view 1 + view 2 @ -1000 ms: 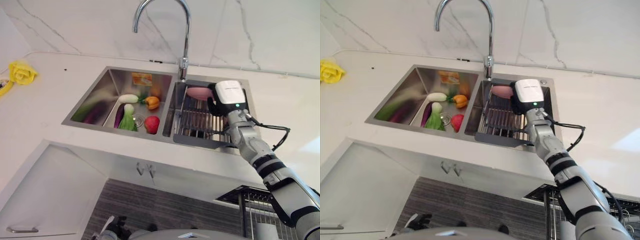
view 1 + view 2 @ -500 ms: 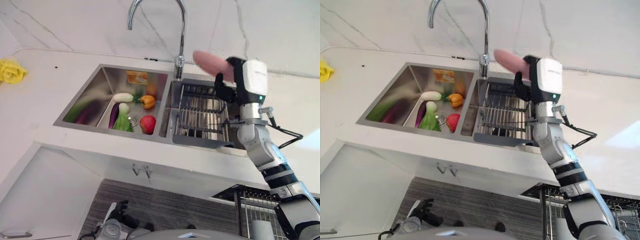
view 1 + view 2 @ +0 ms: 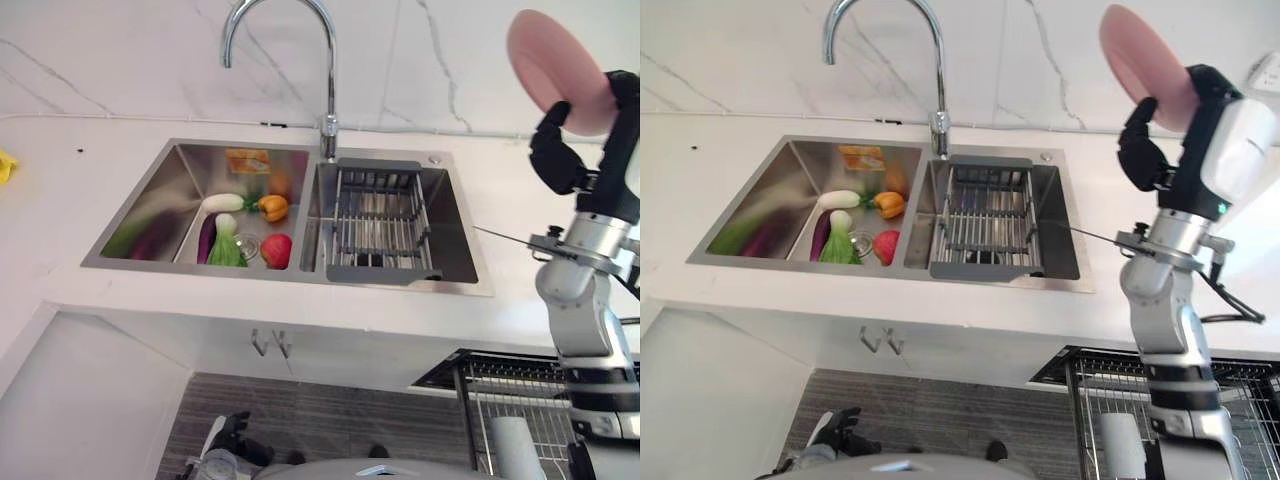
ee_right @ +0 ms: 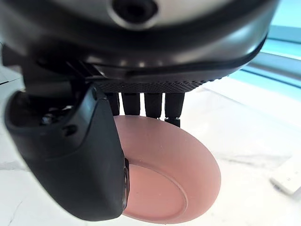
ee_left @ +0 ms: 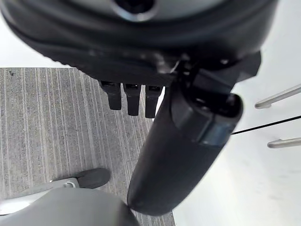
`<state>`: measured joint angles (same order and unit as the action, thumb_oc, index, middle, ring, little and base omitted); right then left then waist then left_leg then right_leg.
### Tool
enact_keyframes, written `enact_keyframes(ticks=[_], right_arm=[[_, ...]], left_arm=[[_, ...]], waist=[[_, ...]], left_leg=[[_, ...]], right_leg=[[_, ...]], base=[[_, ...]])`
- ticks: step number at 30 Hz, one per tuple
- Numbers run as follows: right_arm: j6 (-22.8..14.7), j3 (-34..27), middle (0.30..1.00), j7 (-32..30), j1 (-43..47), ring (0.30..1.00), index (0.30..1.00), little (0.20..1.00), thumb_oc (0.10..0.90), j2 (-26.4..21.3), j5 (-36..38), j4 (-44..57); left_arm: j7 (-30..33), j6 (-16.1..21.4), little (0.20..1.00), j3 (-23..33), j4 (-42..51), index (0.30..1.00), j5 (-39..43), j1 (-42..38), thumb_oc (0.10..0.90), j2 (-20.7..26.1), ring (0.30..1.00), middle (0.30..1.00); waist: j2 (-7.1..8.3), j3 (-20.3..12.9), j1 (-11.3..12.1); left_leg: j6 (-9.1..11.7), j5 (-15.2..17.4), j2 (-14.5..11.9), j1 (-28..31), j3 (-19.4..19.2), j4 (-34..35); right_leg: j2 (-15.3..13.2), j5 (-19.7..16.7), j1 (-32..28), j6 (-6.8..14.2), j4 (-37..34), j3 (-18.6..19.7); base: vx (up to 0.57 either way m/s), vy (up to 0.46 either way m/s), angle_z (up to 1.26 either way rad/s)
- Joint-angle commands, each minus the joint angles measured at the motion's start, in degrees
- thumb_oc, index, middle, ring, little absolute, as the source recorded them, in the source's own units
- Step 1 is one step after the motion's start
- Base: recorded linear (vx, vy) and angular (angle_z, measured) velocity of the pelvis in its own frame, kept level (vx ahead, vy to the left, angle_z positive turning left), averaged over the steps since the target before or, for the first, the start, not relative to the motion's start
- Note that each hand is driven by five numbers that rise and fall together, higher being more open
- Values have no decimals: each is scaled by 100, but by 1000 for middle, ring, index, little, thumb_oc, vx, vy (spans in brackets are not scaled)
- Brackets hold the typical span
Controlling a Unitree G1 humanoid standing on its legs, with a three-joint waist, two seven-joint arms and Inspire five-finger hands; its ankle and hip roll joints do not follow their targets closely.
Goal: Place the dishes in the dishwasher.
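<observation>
Bright, even light from overhead.
Soft glare on white counter (image 3: 60, 200) and steel sink (image 3: 190, 175) walls, highlights along faucet (image 3: 327, 60); dimmer over floor (image 3: 330, 410) below; right hand (image 4: 70, 155) shading pink plate (image 4: 178, 179).

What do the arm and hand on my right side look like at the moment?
The right hand is dark, with a white block-shaped housing on its back bearing a small green light. Below it, the forearm is silver-grey with black bands.

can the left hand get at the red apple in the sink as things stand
Probably not right away. The left hand hangs low by the cabinet front, below counter level, while the red apple lies down in the sink basin. Nothing covers the apple, though.
</observation>
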<state>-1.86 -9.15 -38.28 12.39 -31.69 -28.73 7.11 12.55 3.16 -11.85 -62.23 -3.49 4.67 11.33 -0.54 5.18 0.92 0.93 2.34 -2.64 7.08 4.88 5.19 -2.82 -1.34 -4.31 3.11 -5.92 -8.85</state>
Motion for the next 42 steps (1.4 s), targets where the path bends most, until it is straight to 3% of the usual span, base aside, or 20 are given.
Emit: enact_keyframes(ticks=[1, 9, 12, 15, 20, 23, 26, 27, 29, 30, 32, 33, 34, 35, 36, 37, 38, 40, 42], right_arm=[[-406, -475, 300, -439, 408, 300, 300, 300, 400, -257, -178, 821], [-434, -744, 300, -295, -10, 300, 300, 300, 400, -470, -360, 1283], [-570, -1041, 300, 39, -368, 300, 300, 300, 400, -1145, -726, 1564], [-605, -1090, 300, 102, -465, 300, 300, 300, 400, -1297, -767, 1578], [-646, -1361, 300, 268, -1066, 300, 300, 300, 400, -1829, -1145, 1683], [-435, -1442, 300, 282, -1443, 300, 300, 300, 400, -2164, -1540, 1653], [-239, -1300, 300, 230, -1365, 300, 300, 300, 400, -2112, -1745, 1564], [-129, -965, 300, 308, -990, 300, 300, 300, 400, -2019, -1770, 1446], [-165, -409, 300, 412, -441, 300, 300, 300, 400, -1859, -1728, 1359], [-165, -393, 300, 408, -425, 300, 300, 300, 400, -1860, -1729, 1350], [-220, 236, 300, 500, 74, 300, 300, 300, 400, -1744, -1744, 1264], [-244, 783, 300, 642, 416, 300, 300, 300, 400, -1653, -1783, 1060], [-228, 1125, 300, 749, 630, 300, 300, 300, 400, -1600, -1884, 928], [-200, 1388, 300, 856, 811, 300, 300, 300, 400, -1545, -1987, 785], [-185, 1646, 300, 922, 953, 300, 300, 300, 400, -1510, -2086, 624], [-182, 1764, 300, 947, 953, 300, 300, 300, 400, -1437, -2121, 564], [-181, 1771, 300, 945, 962, 300, 300, 300, 400, -1436, -2122, 559], [-253, 1950, 300, 1104, 845, 300, 300, 300, 400, -1417, -2013, 479], [-257, 1925, 300, 1093, 809, 300, 300, 300, 400, -1430, -1999, 504]], left_arm=[[87, 104, 900, -77, -482, 900, -306, -281, 800, 185, 900, 900], [55, 119, 900, -85, -430, 900, -355, -327, 800, 117, 900, 900], [-188, 173, 900, -168, -446, 900, -603, -381, 800, 97, 900, 900], [-236, 190, 900, -184, -478, 900, -669, -400, 800, 88, 900, 900], [-323, 143, 900, -329, -739, 900, -1316, -548, 800, 74, 900, 900], [-484, 277, 900, -576, -501, 900, -1265, -870, 800, -13, 900, 900], [-550, 294, 900, -787, -375, 900, -1382, -1171, 800, -12, 900, 900], [-573, 248, 900, -916, -191, 900, -1569, -1293, 800, 87, 900, 900], [-666, 183, 900, -916, 16, 900, -1611, -1166, 800, 280, 900, 900], [-667, 182, 900, -908, 20, 900, -1612, -1164, 800, 282, 900, 900], [-663, 69, 900, -755, -4, 900, -1512, -920, 800, 403, 900, 900], [-639, -23, 900, -558, -80, 900, -1300, -755, 800, 429, 900, 900], [-635, -94, 900, -387, -142, 900, -1208, -629, 800, 421, 900, 900], [-652, -115, 900, -266, -198, 900, -1155, -490, 800, 389, 900, 900], [-649, -131, 900, -226, -254, 900, -1160, -427, 800, 339, 900, 900], [-660, -130, 900, -311, -371, 900, -1200, -452, 800, 276, 900, 900], [-658, -127, 900, -307, -375, 900, -1201, -454, 800, 274, 900, 900], [-695, -78, 900, -484, -343, 900, -1193, -587, 800, 275, 900, 900], [-670, -84, 900, -485, -305, 900, -1155, -585, 800, 283, 900, 900]], waist=[[422, -365, 41], [404, -332, -129], [436, -332, -320], [436, -333, -340], [492, -312, -579], [526, -121, -858], [541, -19, -921], [547, 66, -854], [557, 121, -647], [556, 121, -650], [537, 156, -394], [599, 124, -121], [626, 84, -71], [616, 60, -55], [570, 75, -104], [536, 85, -241], [539, 83, -234], [506, 49, -481], [498, 22, -448]], left_leg=[[139, 504, -162, 201, -117, -27], [144, 525, -175, 215, -291, -19], [120, 557, -152, 239, -438, -19], [107, 565, -139, 246, -501, -20], [-6, 632, -33, 296, -813, -22], [-104, 669, 92, 331, -1064, -22], [-127, 678, 127, 276, -1342, -39], [-172, 783, 81, 198, -1771, -301], [-172, 899, -115, 69, -2423, -665], [-170, 908, -120, 65, -2428, -677], [-164, 1003, -324, 87, -2986, -878], [-219, 978, -321, 74, -3507, -928], [-257, 969, -307, 114, -3814, -926], [-295, 988, -294, 183, -3978, -918], [-297, 1019, -301, 238, -4038, -932], [-286, 1026, -337, 238, -4003, -956], [-284, 1026, -334, 237, -4015, -956], [-283, 1104, -456, 138, -3747, -1198], [-231, 1096, -525, 94, -3706, -1301]], right_leg=[[-582, 556, -311, 525, 352, 50], [-587, 503, -247, 566, 299, 185], [-604, 419, -151, 639, 297, 327], [-611, 393, -112, 662, 303, 394], [-673, 243, 198, 809, 558, 734], [-741, 26, 577, 984, 903, 1049], [-767, -119, 765, 1068, 732, 1246], [-814, -382, 1026, 1105, 639, 1056], [-961, -443, 1211, 1043, 669, 112], [-957, -443, 1214, 1042, 672, 117], [-1238, -361, 1182, 979, 809, -1186], [-1505, -429, 1013, 905, 948, -2245], [-1590, -477, 902, 888, 1021, -2588], [-1654, -519, 840, 895, 1113, -2656], [-1686, -488, 870, 929, 1346, -2332], [-1647, -402, 915, 941, 1557, -1744], [-1651, -396, 931, 939, 1570, -1728], [-1411, -37, 690, 970, 1549, -168], [-1351, 32, 619, 898, 1452, -118]], base=[[37, 2, -12], [-3, 8, -17], [-3, 35, -5], [-9, 46, -25], [-14, 84, -31], [-82, 145, -41], [-149, 68, -79], [-266, 36, -128], [-215, -8, -210], [-123, 15, -256], [-222, 20, -224], [-322, -8, -208], [-256, 15, -256], [-74, -9, -375], [-1, -28, -315], [22, -39, -184], [53, -39, -5], [70, -162, 68], [47, -154, 84]])
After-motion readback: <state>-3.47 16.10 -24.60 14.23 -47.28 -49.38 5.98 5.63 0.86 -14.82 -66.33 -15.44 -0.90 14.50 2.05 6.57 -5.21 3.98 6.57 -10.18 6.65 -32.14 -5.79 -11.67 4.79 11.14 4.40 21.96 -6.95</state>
